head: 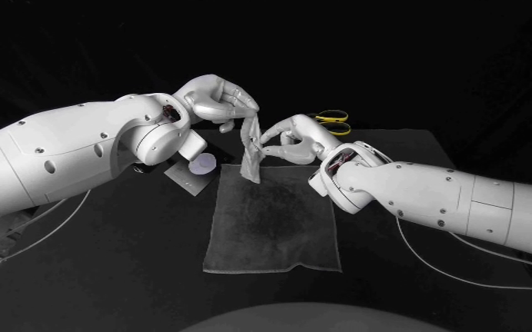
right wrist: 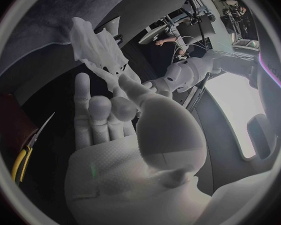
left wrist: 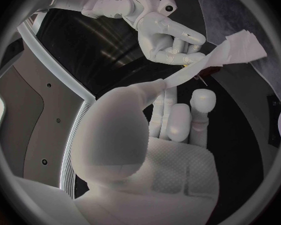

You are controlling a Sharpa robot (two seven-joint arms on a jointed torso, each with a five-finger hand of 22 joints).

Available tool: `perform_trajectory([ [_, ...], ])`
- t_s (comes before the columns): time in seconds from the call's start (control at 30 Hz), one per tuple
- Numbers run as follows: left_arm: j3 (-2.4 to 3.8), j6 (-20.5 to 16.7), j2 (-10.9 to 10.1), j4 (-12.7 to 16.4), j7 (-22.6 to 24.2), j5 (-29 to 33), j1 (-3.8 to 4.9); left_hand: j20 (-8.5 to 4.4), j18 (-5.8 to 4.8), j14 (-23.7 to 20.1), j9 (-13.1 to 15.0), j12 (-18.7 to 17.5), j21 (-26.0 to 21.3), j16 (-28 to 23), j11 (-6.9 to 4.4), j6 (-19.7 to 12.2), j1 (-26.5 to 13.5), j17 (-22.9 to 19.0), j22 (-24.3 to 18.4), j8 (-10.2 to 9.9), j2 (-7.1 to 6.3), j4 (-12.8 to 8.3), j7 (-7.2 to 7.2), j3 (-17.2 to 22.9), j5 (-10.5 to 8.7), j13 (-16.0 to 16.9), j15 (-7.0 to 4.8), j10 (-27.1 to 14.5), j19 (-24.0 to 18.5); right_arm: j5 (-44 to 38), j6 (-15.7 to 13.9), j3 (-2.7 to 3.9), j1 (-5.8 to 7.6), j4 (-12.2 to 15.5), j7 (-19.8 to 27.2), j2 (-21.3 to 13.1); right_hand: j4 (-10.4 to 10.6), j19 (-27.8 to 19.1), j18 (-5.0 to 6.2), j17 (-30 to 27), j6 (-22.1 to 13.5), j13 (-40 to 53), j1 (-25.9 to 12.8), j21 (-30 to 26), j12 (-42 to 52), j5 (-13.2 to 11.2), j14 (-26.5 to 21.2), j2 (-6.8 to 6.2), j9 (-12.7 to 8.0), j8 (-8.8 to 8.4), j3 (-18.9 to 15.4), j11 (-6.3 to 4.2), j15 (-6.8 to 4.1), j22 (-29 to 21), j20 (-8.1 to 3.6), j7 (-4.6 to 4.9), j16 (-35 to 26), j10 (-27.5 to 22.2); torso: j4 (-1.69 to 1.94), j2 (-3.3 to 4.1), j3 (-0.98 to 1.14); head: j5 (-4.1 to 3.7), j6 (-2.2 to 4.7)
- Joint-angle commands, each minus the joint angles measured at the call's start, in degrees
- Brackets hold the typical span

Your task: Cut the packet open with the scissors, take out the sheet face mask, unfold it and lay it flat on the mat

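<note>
Item: thin white crumpled sheet face mask (head: 251, 147). Out of its packet, only part-unfolded, it hung as a narrow strip in the air.
Loc. of mask: over far edge of mat, between the two hands. Lower end was at mat's far-left corner; whether it touched the cloth, cannot tell.
L hand: silver many-fingered left hand (head: 216, 100) was raised above table, higher of the two. Thumb and fingertips were pressed together on mask's top end, w/ remaining fingers curled in alongside.
R hand: silver many-fingered right hand (head: 290, 140) was lower, just to the right of mask. Thumb and a finger were parted at strip's side edge at approx. mid-height, w/ other fingers lying close together, nothing held in them.
Span: in L wrist view the sheet ran from L hand's pinch past R hand's open fingertips, w/ a loose, wider flap beyond R hand.
Mat: grey rectangular cloth mat (head: 271, 232) lay flat at table centre, directly below mask, nothing lying on its middle.
Packet: flat silver packet (head: 191, 180) lay on table by mat's far-left corner, partly under L arm. Cut edge not discernible.
Scissors: yellow-handled scissors (head: 333, 121) lay on table beyond R hand, apart from both hands.
Surface: black table (head: 111, 270).
</note>
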Motion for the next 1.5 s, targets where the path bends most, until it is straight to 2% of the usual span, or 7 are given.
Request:
perform_trajectory([
  [0.03, 0.07, 0.79, 0.09, 0.13, 0.12, -0.14, 0.11, -0.04, -0.36, 0.29, 7.64, 0.01, 0.27, 0.26, 0.08, -0.05, -0.15, 0.00, 0.09, 0.19, 0.35, -0.15, 0.35, 0.32, 0.19, 0.08, -0.07, 0.45, 0.35, -4.54, -4.16, 0.05, -0.11, -0.67, -2.48, 0.32, -0.02, -0.08, 1.02, 4.51, 0.23, 4.87, -0.17, 1.51, 3.83, -0.07, 2.01, 0.67, -0.15, -0.45, -0.17, 0.04, -0.04, 1.28, -0.36, 0.03, 2.70, 1.26, 0.00, -0.04, 0.02, 0.03, -0.01],
  [0.2, 0.07, 0.93, 0.08, 0.31, 0.13, -0.15, 0.11, -0.04, -0.36, 0.29, 7.64, 0.01, 0.27, 0.26, 0.08, -0.05, -0.15, 0.00, 0.09, 0.19, 0.35, -0.15, 0.35, 0.32, 0.19, 0.08, -0.07, 0.45, 0.35, -5.42, -4.84, 0.05, -0.23, -1.39, -3.58, 0.70, -0.04, -0.36, 1.03, 10.54, 0.25, 11.29, -0.09, 3.67, 8.63, -0.09, 4.73, 0.55, -0.34, -1.01, -0.19, 0.18, 0.03, 3.06, -0.35, 0.15, 5.96, 3.37, -0.08, -0.03, 0.06, 0.04, -0.03],
  [0.4, 0.07, 1.00, 0.01, 0.45, 0.16, -0.02, 0.11, -0.04, -0.36, 0.29, 7.64, 0.01, 0.27, 0.26, 0.08, -0.05, -0.15, 0.00, 0.09, 0.19, 0.35, -0.15, 0.35, 0.32, 0.19, 0.08, -0.07, 0.45, 0.35, -5.92, -4.69, 0.05, -0.64, -2.13, -4.24, 1.39, -0.02, -0.58, 1.02, 12.77, -0.17, 13.60, -0.42, 4.61, 10.34, -0.09, 5.68, 0.07, -0.48, -1.48, -0.58, 0.38, 0.18, 3.87, -0.27, 0.35, 7.19, 4.08, -0.02, -0.04, 0.13, -0.05, 0.03],
  [0.67, 0.07, 0.96, 0.00, 0.65, 0.21, 0.09, 0.11, -0.05, -0.40, 0.29, 7.79, -0.01, 0.38, 0.24, 0.07, -0.05, -0.24, -0.11, 0.22, 0.18, 0.34, -0.22, 0.34, 0.41, 0.19, 0.10, -0.07, 0.49, 0.49, -6.00, -4.57, 0.06, -0.96, -3.29, -4.43, 2.09, 0.06, -0.70, 1.01, 13.43, -0.27, 14.37, -0.53, 4.88, 10.88, -0.11, 5.92, 0.13, -0.51, -1.61, -0.66, 0.47, 0.25, 4.11, -0.21, 0.42, 7.54, 4.31, -0.02, -0.01, 0.02, -0.09, 0.02],
  [0.93, 0.08, 0.86, -0.10, 0.82, 0.27, 0.21, 0.11, -0.05, -0.40, 0.29, 7.79, -0.01, 0.38, 0.24, 0.07, -0.05, -0.24, -0.11, 0.22, 0.18, 0.34, -0.22, 0.34, 0.41, 0.19, 0.10, -0.07, 0.49, 0.49, -5.91, -3.41, 0.06, -1.21, -2.71, -4.25, 1.94, 0.23, -0.90, 1.10, 16.00, 1.25, 17.14, -0.78, 5.77, 12.84, -0.13, 7.06, 0.81, -0.14, -0.90, -0.83, 0.17, 0.09, 4.88, -0.22, -0.04, 8.80, 5.41, -0.08, -0.08, 0.06, -0.04, -0.12],
  [1.13, 0.08, 0.87, -0.15, 0.89, 0.29, 0.40, 0.11, -0.05, -0.40, 0.29, 7.79, -0.01, 0.38, 0.24, 0.07, -0.05, -0.24, -0.11, 0.22, 0.18, 0.34, -0.22, 0.34, 0.41, 0.19, 0.10, -0.07, 0.49, 0.49, -5.15, -2.44, 0.06, -1.40, -2.70, -3.70, 2.11, 0.64, -0.95, 1.15, 18.08, 2.12, 19.37, -1.20, 6.46, 14.35, -0.13, 8.04, 1.88, 0.10, -0.47, -0.88, -0.13, -0.14, 5.45, -0.38, -0.42, 9.76, 6.39, -0.01, -0.04, 0.06, -0.17, -0.14],
  [1.5, 0.08, 0.89, -0.21, 1.05, 0.29, 0.51, 0.11, -0.05, -0.40, 0.29, 7.79, -0.01, 0.38, 0.24, 0.07, -0.05, -0.24, -0.11, 0.22, 0.18, 0.34, -0.22, 0.34, 0.41, 0.19, 0.10, -0.07, 0.49, 0.49, -3.83, -2.59, 0.06, -1.51, -3.38, -3.17, 2.43, 1.09, -0.90, 1.17, 20.16, 3.04, 21.45, -1.49, 7.27, 15.72, -0.14, 9.08, 3.27, 0.45, 0.09, -0.89, -0.55, -0.48, 6.13, -0.66, -0.95, 10.68, 7.36, -0.01, -0.05, 0.01, -0.13, -0.24],
])
